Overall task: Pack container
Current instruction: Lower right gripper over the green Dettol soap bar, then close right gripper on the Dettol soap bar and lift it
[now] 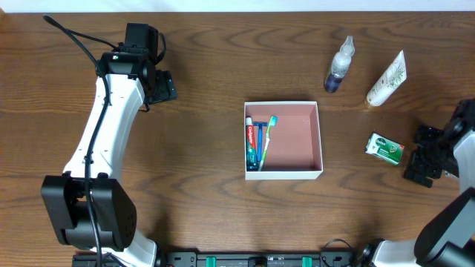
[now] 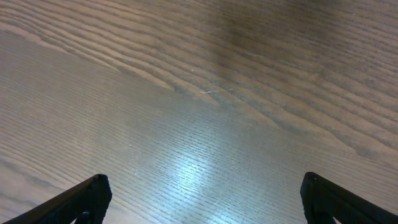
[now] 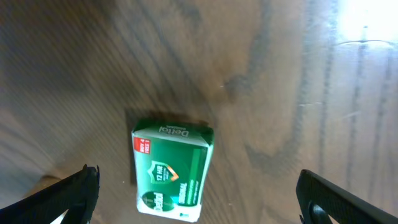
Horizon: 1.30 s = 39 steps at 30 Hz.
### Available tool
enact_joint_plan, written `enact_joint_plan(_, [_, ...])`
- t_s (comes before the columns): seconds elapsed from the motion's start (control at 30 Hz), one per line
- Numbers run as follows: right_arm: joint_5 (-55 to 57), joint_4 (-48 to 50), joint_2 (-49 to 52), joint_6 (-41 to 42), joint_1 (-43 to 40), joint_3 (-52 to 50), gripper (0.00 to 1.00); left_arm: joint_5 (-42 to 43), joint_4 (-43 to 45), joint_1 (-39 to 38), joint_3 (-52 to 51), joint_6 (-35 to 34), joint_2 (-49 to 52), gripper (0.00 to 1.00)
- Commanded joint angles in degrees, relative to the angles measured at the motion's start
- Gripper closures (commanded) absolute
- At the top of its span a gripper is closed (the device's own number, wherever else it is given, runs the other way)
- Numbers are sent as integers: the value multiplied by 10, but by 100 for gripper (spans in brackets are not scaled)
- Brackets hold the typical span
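Wood grain runs in dark, wavy bands across the glossy brown table (image 1: 208,193), which throws back a pale glare in the left wrist view. The container (image 1: 283,175) sits at the middle of the table, between the two arms: shallow, square and lidless, with thin white cardboard walls and a matte pinkish-brown floor. Inside it, a red-and-white toothpaste tube (image 1: 252,144) lies along the wall nearest the left arm. A slim teal-and-green toothbrush (image 1: 267,137) lies slanted just beside the tube.

Beyond the container, toward the right arm's side, are a small clear spray bottle (image 1: 339,65) with dark liquid in it and a tapered white tube (image 1: 387,80) printed with leaves. A glossy green-and-white packet (image 1: 385,147), box-shaped, lies flat just in front of the right gripper (image 1: 419,154), not touching its black fingers.

The right gripper is spread wide and holds nothing. The left gripper (image 1: 169,87) is well apart from the container, over bare wood, equally wide and empty.
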Motion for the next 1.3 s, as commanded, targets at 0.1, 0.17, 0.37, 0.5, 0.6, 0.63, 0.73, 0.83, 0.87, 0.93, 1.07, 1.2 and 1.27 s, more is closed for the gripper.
enact_joint_plan(0.1, [5, 26, 22, 34, 38, -3, 1, 0, 0, 2, 11, -5, -5, 2])
enact_joint_plan(0.17, [12, 35, 26, 47, 51, -3, 1, 0, 0, 2, 11, -5, -5, 2])
enact_joint_plan(0.37, [37, 44, 38, 57, 74, -3, 1, 0, 0, 2, 11, -5, -5, 2])
enact_joint_plan(0.5, [54, 44, 49, 61, 81, -3, 1, 0, 0, 2, 11, -5, -5, 2])
enact_joint_plan(0.6, [60, 44, 61, 63, 86, -3, 1, 0, 0, 2, 11, -5, -5, 2])
enact_joint_plan(0.63, [63, 44, 66, 67, 88, -3, 1, 0, 0, 2, 11, -5, -5, 2])
enact_joint_plan(0.73, [63, 45, 78, 79, 96, -3, 1, 0, 0, 2, 11, -5, -5, 2])
enact_joint_plan(0.83, [66, 53, 86, 81, 105, -3, 1, 0, 0, 2, 11, -5, -5, 2])
enact_joint_plan(0.87, [71, 55, 86, 81, 108, -3, 1, 0, 0, 2, 11, -5, -5, 2])
enact_joint_plan(0.93, [83, 56, 86, 83, 113, -3, 1, 0, 0, 2, 11, -5, -5, 2])
enact_joint_plan(1.07, [119, 56, 86, 84, 123, -3, 1, 0, 0, 2, 11, -5, -5, 2])
enact_joint_plan(1.2, [140, 59, 86, 94, 134, -4, 1, 0, 0, 2, 11, -5, -5, 2])
enact_joint_plan(1.27, [141, 59, 86, 105, 138, -4, 1, 0, 0, 2, 11, -5, -5, 2])
